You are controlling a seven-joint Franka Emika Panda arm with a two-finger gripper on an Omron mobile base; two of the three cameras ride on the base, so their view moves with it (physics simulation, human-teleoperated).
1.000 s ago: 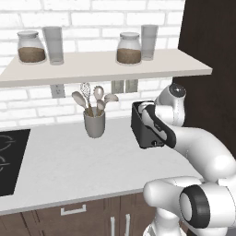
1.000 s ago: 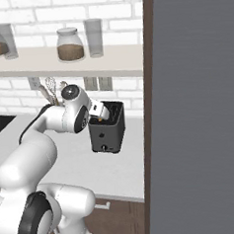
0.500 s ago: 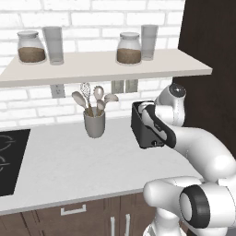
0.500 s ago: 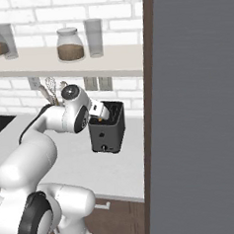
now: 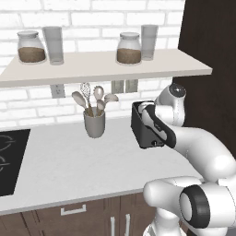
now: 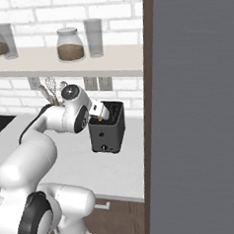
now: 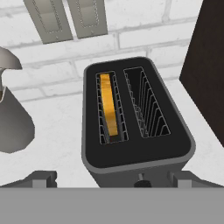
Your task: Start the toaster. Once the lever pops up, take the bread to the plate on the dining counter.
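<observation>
1. Toaster (image 7: 135, 127): on the tabletop (image 5: 69, 161) against the brick wall.
2. Bread (image 7: 108, 109): seated in left slot.
3. Gripper (image 6: 99, 110): fingers spread, empty, unmoved above the toaster over the last second; lever likely unpressed.

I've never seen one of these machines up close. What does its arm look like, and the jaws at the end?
The arm is glossy white, built of thick rounded segments with dark grey-black rings and caps at the joints. No loose cables or markings are visible. The gripper has two small, blocky dark grey finger tips.
</observation>
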